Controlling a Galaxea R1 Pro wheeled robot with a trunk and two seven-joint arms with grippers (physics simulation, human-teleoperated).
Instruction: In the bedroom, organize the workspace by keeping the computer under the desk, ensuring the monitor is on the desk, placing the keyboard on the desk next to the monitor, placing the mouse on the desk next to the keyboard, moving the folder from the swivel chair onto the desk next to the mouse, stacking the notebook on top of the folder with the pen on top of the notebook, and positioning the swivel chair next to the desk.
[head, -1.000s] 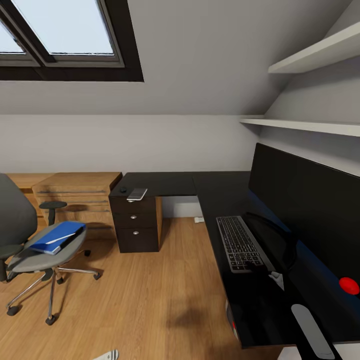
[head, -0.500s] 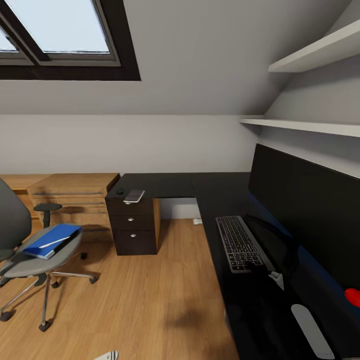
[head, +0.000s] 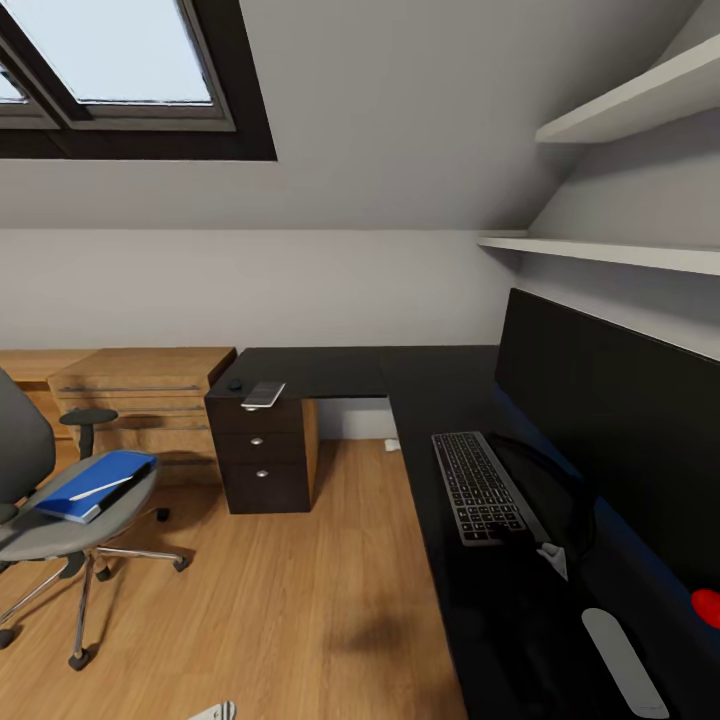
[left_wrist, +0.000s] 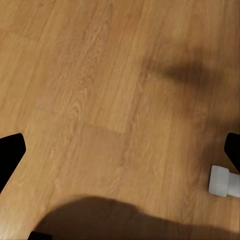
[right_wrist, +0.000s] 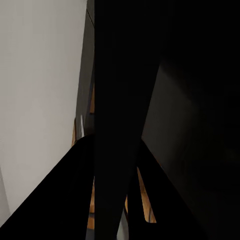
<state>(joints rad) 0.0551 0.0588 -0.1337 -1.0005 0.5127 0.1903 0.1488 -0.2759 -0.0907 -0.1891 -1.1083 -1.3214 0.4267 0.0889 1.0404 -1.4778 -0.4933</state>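
We look across the black L-shaped counter (head: 330, 370), whose near end runs out of the head view at the bottom. The monitor (head: 610, 420) stands on it at the right, its near edge cut off by the frame, with the keyboard (head: 478, 487) held by the right gripper above the counter. At the far corner of the counter, above the drawers (head: 262, 455), lies a thin grey notebook (head: 263, 394) next to a small dark object too small to name. The swivel chair (head: 60, 500) stands well apart on the wood floor (head: 300, 600), partly cut off at the left edge. The blue folder (head: 92, 485) lies on its seat, and a thin pale pen (head: 100, 488) rests on top of the folder.

In the left wrist view we see the dark fingertips (left_wrist: 10, 155) of the left gripper (left_wrist: 122, 150) at opposite edges, spread wide above the floor. The right wrist view is mostly dark surfaces, with the keyboard held in the right gripper.
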